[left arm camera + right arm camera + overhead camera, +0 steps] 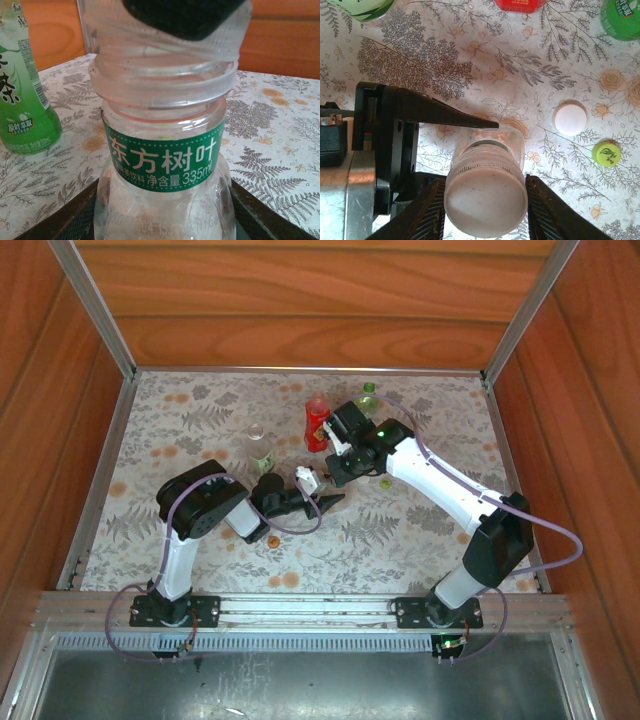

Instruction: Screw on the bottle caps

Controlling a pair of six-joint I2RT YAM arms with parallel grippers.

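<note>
A clear bottle with a dark green label point(165, 160) stands upright between the fingers of my left gripper point(162, 217), which is shut on its body. A white cap point(485, 196) sits on this bottle's neck. My right gripper point(485, 207) reaches down from above and is shut on that cap, one finger on each side. In the top view the left gripper point(315, 498) and right gripper point(338, 468) meet at mid table. A second white cap point(570, 118) and a yellow-green cap point(606, 153) lie loose on the cloth to the right.
A bottle with a light green label point(260, 450) stands left of the grippers. A red bottle point(318, 423) and a green bottle point(368, 398) stand behind them. Wooden walls enclose the flower-printed tablecloth point(440, 540).
</note>
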